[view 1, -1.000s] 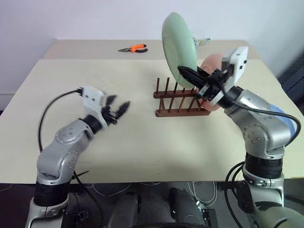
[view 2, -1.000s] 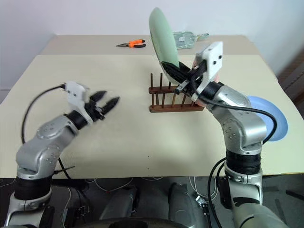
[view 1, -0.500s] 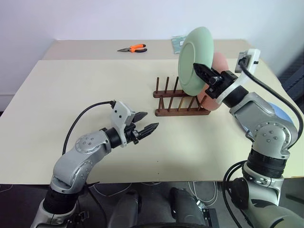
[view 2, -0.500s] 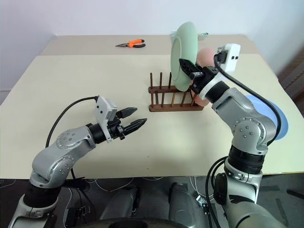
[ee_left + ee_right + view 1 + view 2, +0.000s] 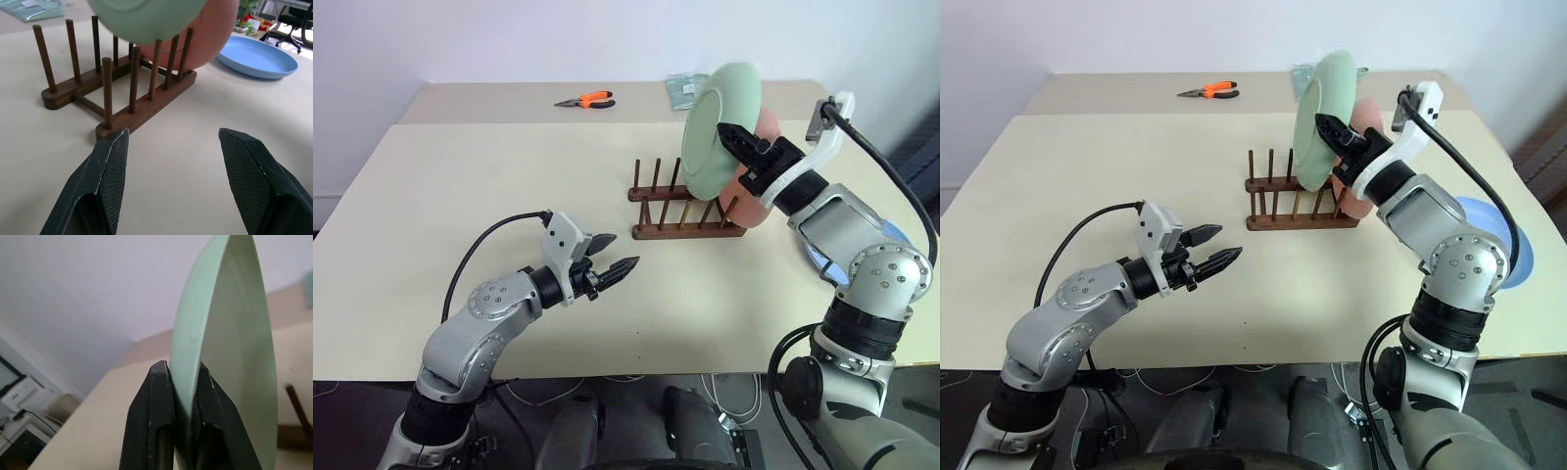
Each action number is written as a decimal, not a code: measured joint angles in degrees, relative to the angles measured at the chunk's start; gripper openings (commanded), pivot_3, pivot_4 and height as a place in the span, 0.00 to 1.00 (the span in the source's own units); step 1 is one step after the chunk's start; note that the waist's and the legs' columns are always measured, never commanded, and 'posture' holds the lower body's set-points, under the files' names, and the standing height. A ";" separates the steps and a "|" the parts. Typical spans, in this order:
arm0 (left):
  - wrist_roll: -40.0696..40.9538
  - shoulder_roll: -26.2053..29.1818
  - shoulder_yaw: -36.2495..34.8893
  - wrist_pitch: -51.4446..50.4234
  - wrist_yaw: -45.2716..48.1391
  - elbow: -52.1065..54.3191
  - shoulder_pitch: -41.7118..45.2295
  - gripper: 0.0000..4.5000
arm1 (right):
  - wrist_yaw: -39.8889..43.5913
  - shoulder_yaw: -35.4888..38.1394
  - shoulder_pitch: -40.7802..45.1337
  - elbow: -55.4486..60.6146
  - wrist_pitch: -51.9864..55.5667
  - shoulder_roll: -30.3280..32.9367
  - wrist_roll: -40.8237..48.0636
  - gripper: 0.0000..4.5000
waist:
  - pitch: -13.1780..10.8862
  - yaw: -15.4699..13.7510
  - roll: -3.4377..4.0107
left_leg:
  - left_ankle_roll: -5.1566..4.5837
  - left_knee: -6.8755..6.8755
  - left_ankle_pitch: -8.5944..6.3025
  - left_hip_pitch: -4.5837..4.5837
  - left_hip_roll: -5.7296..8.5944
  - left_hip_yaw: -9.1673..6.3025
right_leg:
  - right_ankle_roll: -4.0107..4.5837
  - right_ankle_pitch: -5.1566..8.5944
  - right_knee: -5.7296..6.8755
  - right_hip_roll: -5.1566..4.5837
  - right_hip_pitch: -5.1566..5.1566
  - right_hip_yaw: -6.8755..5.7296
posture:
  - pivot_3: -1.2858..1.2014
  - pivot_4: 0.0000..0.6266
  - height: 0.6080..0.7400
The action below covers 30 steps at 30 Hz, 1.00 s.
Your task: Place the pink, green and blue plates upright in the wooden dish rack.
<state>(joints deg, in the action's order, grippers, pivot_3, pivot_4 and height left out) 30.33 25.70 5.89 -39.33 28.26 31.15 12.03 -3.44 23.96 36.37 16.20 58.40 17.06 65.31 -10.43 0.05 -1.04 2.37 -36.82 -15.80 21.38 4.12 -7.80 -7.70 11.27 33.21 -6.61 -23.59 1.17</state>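
Note:
My right gripper point(image 5: 181, 369) is shut on the rim of the mint green plate point(image 5: 715, 127), holding it upright just above the right part of the wooden dish rack point(image 5: 685, 233). The pink plate point(image 5: 215, 34) stands upright at the rack's right end, behind the green one. Flat on the table to the right of the rack lies the blue plate point(image 5: 1513, 235), partly hidden by my right arm. My left gripper point(image 5: 624, 251) hovers open and empty over the table, in front of the rack and to its left, pointing at it.
Orange-handled pliers point(image 5: 587, 99) and a clear plastic packet point(image 5: 681, 88) lie on the far table behind the rack. Bare tabletop point(image 5: 489, 186) spreads to the left of the rack. The table's front edge runs just below my left arm.
My left gripper moved right toward the rack, then held still. My right wrist rolled, and the green plate came down and to the right over the rack.

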 measured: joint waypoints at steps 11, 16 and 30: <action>-1.03 0.03 0.02 -0.01 -0.01 0.19 -0.04 0.68 | 10.22 -12.79 -0.49 2.06 -8.43 11.79 -15.38 0.58 | -0.02 0.58 0.05 | -0.02 0.03 -0.01 0.04 0.01 0.03 | -0.24 0.14 -0.08 -0.01 0.01 -0.02 | 0.52 0.24 1.00; -1.69 0.23 0.27 0.01 0.67 0.13 0.16 0.68 | 21.34 -10.37 -0.12 4.26 -20.10 18.62 -21.80 0.58 | -0.02 0.48 0.01 | -0.04 0.02 -0.02 0.03 0.01 0.03 | -0.27 0.16 -0.10 -0.03 0.07 -0.02 | 0.52 0.24 1.00; -4.82 -0.14 4.50 2.90 6.51 -4.40 4.20 0.68 | 33.55 -4.49 -38.47 -4.43 -25.75 32.66 -41.04 0.99 | -0.01 0.45 0.24 | -0.23 -0.15 -0.15 -0.04 -0.01 0.38 | -0.30 0.21 -0.11 -0.14 0.15 0.15 | 0.52 0.24 1.00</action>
<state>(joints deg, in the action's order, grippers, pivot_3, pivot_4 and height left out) 25.51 25.57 10.39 -36.43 34.77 26.75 16.23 30.11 19.47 -2.10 11.78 32.65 49.71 24.27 -10.45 0.50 -0.81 2.15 -36.97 -15.94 21.34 4.11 -7.42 -8.01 11.48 33.09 -6.75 -23.45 1.32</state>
